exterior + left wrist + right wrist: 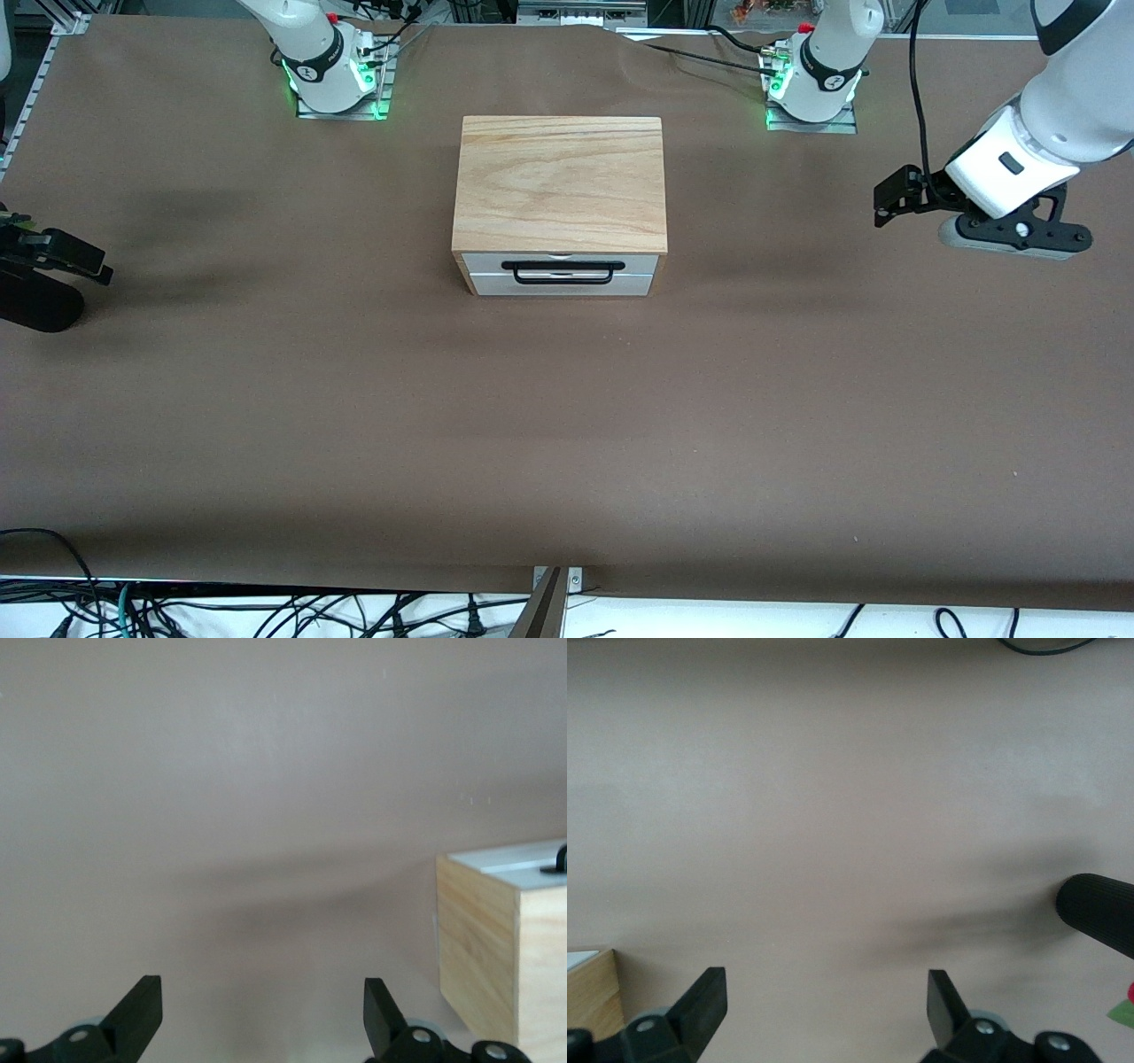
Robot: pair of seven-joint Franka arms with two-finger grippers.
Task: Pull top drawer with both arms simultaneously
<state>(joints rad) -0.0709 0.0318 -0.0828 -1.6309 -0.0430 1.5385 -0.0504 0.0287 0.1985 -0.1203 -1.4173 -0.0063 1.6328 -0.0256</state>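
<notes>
The cabinet [558,177] stands mid-table with a light oak-grain slab on top. Its top drawer [483,263] is shut, its white front flush, with a long thin black wire handle [558,270]. My left gripper [893,200] hangs open and empty above the table toward the left arm's end, well apart from the cabinet. My right gripper [84,257] hangs open and empty at the right arm's end. The left wrist view shows my open left gripper [263,1010] over bare cloth, with a cabinet corner [483,939] beside it. The right wrist view shows my open right gripper [827,1005] and a sliver of cabinet [589,992].
A second plain white panel [560,286] sits below the top drawer. Brown cloth [567,425] covers the table. A black rounded object [35,306] lies by my right gripper, and it also shows in the right wrist view [1099,912]. The arm bases [332,80] stand along the table's edge farthest from the front camera.
</notes>
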